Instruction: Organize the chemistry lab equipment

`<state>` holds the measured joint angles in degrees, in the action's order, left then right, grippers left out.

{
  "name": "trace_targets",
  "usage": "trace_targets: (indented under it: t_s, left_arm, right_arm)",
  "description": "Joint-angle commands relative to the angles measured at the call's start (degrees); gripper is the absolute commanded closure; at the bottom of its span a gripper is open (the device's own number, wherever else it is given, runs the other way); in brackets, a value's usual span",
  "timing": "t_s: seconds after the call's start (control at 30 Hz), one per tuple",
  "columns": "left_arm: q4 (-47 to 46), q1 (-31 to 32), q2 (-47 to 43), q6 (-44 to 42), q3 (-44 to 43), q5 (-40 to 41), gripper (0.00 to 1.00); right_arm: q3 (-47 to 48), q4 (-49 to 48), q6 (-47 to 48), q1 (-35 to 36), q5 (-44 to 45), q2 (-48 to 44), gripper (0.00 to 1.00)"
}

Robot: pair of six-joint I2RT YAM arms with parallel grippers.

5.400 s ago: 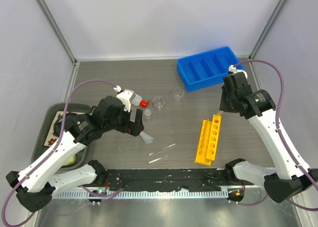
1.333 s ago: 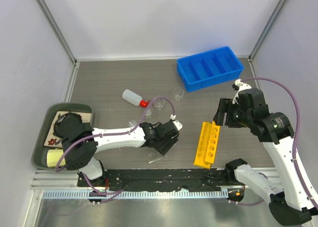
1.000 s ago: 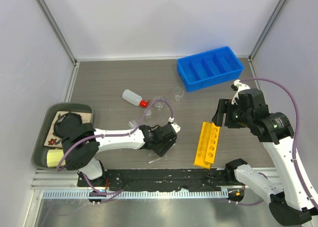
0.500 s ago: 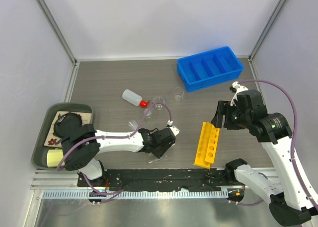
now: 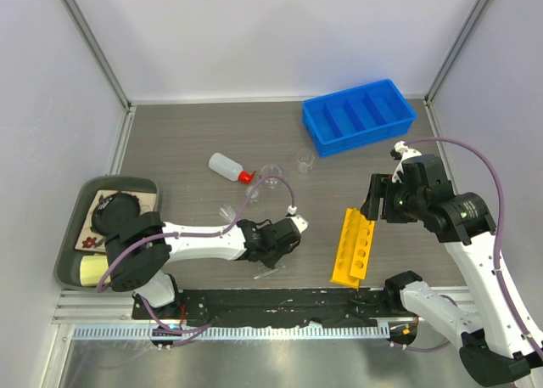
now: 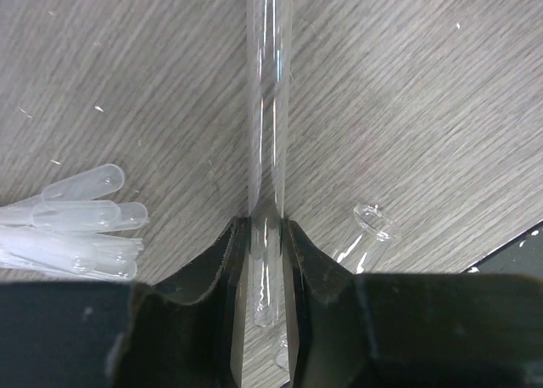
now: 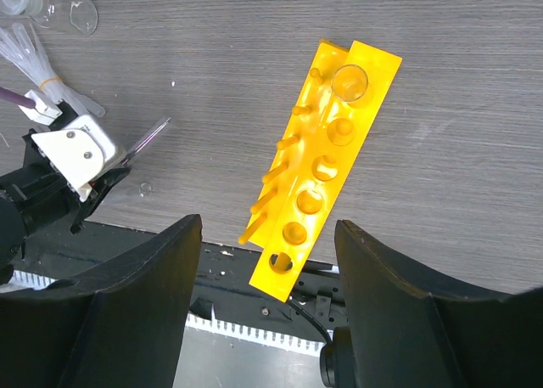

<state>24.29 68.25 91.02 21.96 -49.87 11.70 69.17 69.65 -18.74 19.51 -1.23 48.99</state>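
My left gripper is shut on a thin clear glass tube that lies on the table and points away from the fingers. A second tube lies just to the right, and a bundle of plastic pipettes lies to the left. From above, the left gripper is low near the table's front edge. My right gripper is open, with nothing between its fingers, above the yellow holed rack, which stands upright and has a clear tube in one end hole.
A blue compartmented bin stands at the back right. The white squeeze bottle lies at centre left, with two small beakers near it. A dark green tray sits at the left edge. A black rail runs along the front.
The left gripper's jaws have come together on the tube, and the left arm has edged toward the front rail. The right arm has moved a short way and its gripper has opened.
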Motion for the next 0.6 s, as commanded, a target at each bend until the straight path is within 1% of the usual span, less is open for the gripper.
trace_targets:
  t_s: [0.0,0.2,0.33,0.37,0.43,0.47,0.5,0.57]
  left_arm:
    - [0.7,0.2,-0.1,-1.9,-3.9,3.1,0.77]
    - [4.9,0.1,0.0,-5.4,-10.2,6.0,0.78]
    - [7.6,-0.1,-0.9,-7.1,-16.9,4.7,0.79]
    - [7.8,-0.4,-1.5,-7.3,-18.1,1.5,0.79]
    - [7.5,-0.8,-4.1,-7.5,-19.9,-2.1,0.78]
    - [7.0,-1.9,-5.3,-7.5,-20.0,-7.4,0.79]
    - [5.7,-2.6,-6.5,-6.8,-20.1,-10.0,0.79]
    - [3.7,-4.5,-9.8,-6.3,-19.5,-17.8,0.78]
  right_arm:
    - [0.4,-1.2,0.4,0.2,-0.2,-0.8,0.31]
    - [-0.5,-2.1,0.0,0.3,0.4,-0.9,0.31]
    - [-0.5,-2.8,-0.2,0.4,0.0,-0.7,0.31]
    - [-0.5,-3.0,-0.2,0.3,-0.3,-0.7,0.31]
    - [-0.4,-3.6,-0.4,0.3,-1.3,-1.0,0.31]
    - [-0.3,-3.5,-0.6,0.4,-1.6,-0.9,0.31]
    - [-0.2,-3.5,-0.6,0.3,-2.1,-1.1,0.32]
    - [0.2,-3.5,-0.8,0.2,-4.6,-1.4,0.32]
